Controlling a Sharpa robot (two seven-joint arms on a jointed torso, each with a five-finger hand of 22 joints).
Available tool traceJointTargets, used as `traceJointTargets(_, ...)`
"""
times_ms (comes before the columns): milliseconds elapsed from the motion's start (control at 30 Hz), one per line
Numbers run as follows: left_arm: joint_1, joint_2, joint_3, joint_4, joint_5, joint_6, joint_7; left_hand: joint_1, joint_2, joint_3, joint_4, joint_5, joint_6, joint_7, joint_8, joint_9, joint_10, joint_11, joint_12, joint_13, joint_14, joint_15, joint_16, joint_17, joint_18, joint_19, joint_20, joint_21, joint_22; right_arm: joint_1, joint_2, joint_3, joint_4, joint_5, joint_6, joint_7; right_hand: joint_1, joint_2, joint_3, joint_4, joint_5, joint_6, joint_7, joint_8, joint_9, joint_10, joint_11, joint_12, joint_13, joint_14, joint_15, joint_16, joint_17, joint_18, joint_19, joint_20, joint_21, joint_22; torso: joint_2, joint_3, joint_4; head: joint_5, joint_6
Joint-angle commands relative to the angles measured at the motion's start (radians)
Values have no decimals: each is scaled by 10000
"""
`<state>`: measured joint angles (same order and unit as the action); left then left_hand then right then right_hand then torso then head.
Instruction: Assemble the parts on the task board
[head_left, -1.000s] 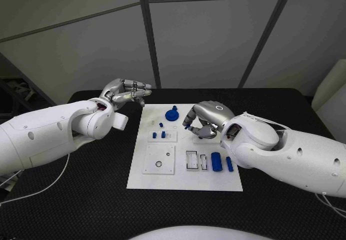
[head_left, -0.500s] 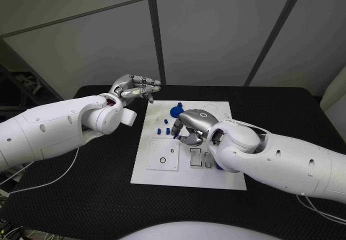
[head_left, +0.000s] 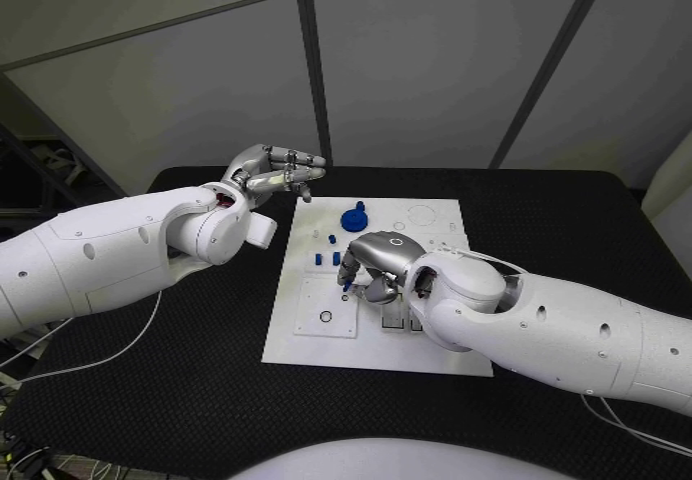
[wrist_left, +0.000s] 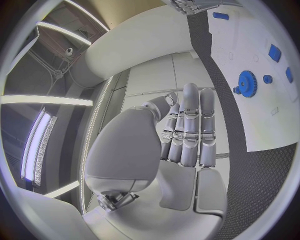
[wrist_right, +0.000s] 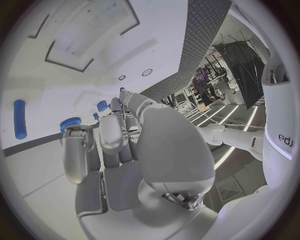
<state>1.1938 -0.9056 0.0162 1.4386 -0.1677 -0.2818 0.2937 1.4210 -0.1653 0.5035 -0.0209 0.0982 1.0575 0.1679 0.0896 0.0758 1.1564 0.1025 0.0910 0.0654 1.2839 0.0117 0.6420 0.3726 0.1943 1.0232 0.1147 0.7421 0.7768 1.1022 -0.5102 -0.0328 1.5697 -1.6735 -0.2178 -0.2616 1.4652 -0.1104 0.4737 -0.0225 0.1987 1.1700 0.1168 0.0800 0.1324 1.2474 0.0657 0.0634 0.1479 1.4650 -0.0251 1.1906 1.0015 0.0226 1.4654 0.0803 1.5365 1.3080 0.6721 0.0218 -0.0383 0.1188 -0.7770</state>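
The white task board (head_left: 433, 345) lies in the middle of the black table. A blue gear (head_left: 355, 215) stands near its far edge, with small blue pegs (head_left: 325, 258) in front of it. My right hand (head_left: 378, 262) hovers low over the board's middle, fingers bent down, and pinches a small blue part (head_left: 346, 284) at its fingertips. The right wrist view has that hand (wrist_right: 119, 145) over the board (wrist_right: 75, 75), with a blue cylinder (wrist_right: 20, 119) lying to one side. My left hand (head_left: 271, 172) is raised off the board's far left corner and holds nothing. The left wrist view shows it (wrist_left: 187, 135) near the gear (wrist_left: 247, 80).
A square inset plate (head_left: 325, 305) with a small ring on it sits on the board's left half, just beside my right hand. Black table mat (head_left: 173, 380) surrounds the board on all sides. A grey partition wall stands behind the table.
My right hand has moved left across the board with the small blue part, from the right side to the pegs and the square plate. My left hand has stayed raised.
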Motion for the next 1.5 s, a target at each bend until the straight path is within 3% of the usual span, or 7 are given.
traceJointTargets(33, 12, 29, 6, 0, 113, 132, 178, -74, 19, -70, -17, -104, -14, 58, -49, -12, -29, 41, -56, -6, -68, 25, -60, -13, -113, -51, 13, -60, -21, -21, 31, -2, -4, -100, 350, 49, -36, 65, 10, -81, 31, -37, 33, -42, 14, 128, -104, -12, 8, 136, -57, -37, -23, -114, 829, -41, -37, 2290, -2, 4, 5, 7, -32)
traceJointTargets(1267, 12, 67, 3, -44, 127, 294, 54, -103, 29, -104, -12, -208, -32, 61, -69, -16, -55, 48, -70, -5, -67, 35, -112, -24, -111, -57, 29, -107, -51, -198, 340, -26, -283, -735, 652, -147, -187, 82, 11, -134, 10, -40, 48, -64, 44, 93, -88, -7, -11, 109, -52, -93, -137, -98, 794, -34, -94, 2241, -2, -3, -1, 62, -157)
traceJointTargets(1500, 12, 88, 2, -53, 127, 325, 19, -103, 29, -104, -12, -208, -32, 61, -69, -16, -55, 48, -70, -5, -67, 35, -112, -24, -111, -57, 29, -107, -51, -204, 390, -45, -385, -749, 576, -46, -467, 26, 10, -232, 2, -301, 111, -183, 31, -222, -12, -40, -120, 65, 30, -186, -334, -62, 717, 19, -221, 2134, -12, -6, 0, 51, -169)
